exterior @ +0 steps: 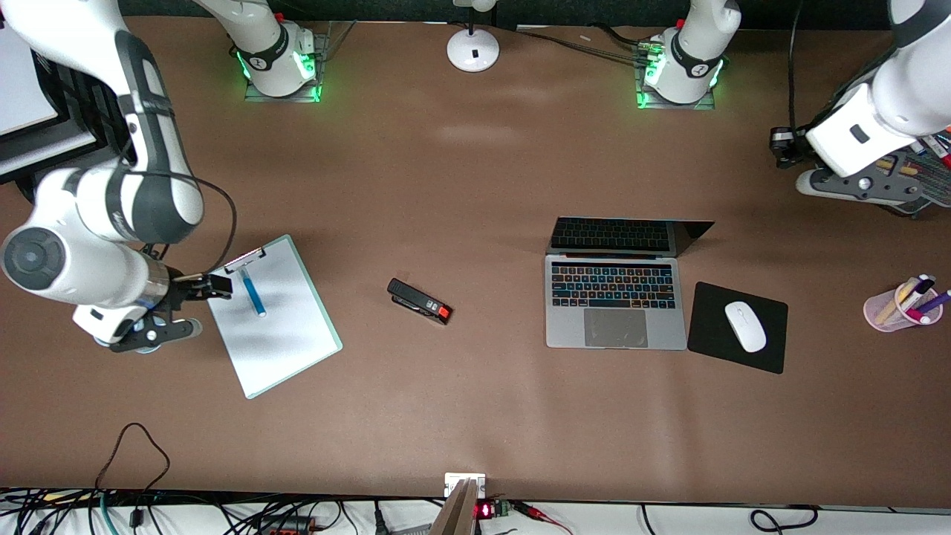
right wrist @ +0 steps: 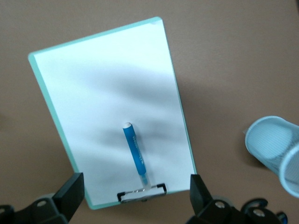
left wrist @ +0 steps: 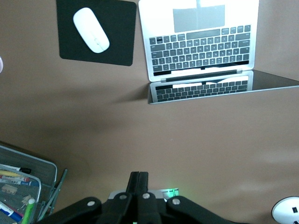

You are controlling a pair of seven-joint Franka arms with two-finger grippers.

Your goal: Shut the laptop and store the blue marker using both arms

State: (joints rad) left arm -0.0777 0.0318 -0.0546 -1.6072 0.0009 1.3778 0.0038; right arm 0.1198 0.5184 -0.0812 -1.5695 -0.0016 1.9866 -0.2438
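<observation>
Bright-blue, with a white end, the blue marker (exterior: 254, 294) (right wrist: 136, 156) lies flat on a white clipboard (exterior: 278, 334) (right wrist: 107, 93) with a pale green rim, its other end close to the metal clip (exterior: 246, 261) (right wrist: 142, 192). The clipboard rests on the brown tabletop (exterior: 461, 186) toward the right arm's end. The right tool (exterior: 215, 286) (right wrist: 135, 196) hangs over the clip end of the clipboard, just beside the marker; in the right wrist view its fingers (right wrist: 71, 193) are spread wide, one on each side of the clip end, with the marker lying between them and untouched. That view also shows a pale blue mesh cup (right wrist: 275, 149) on the tabletop beside the clipboard.

Toward the left arm's end, the laptop (exterior: 615, 312) (left wrist: 201, 42) stands open, screen raised, black keys and grey trackpad showing. Just beside it, still closer to the left arm's end, a black mouse pad (exterior: 765, 349) (left wrist: 121, 42) carries a white mouse (exterior: 744, 325) (left wrist: 91, 36). A pink cup of pens (exterior: 903, 303) stands near the tabletop's edge at that end. Between the clipboard and the laptop lies a black stapler (exterior: 420, 301) with a red tip.

The left tool (exterior: 784, 145) (left wrist: 138, 186) waits well apart from the laptop, up near a mesh tray of pens (exterior: 929, 167) (left wrist: 21, 186) at the left arm's end; the left wrist view shows its fingers pressed together with nothing between them. A white round lamp base (exterior: 472, 49) (left wrist: 287, 212) stands between the two arm bases.
</observation>
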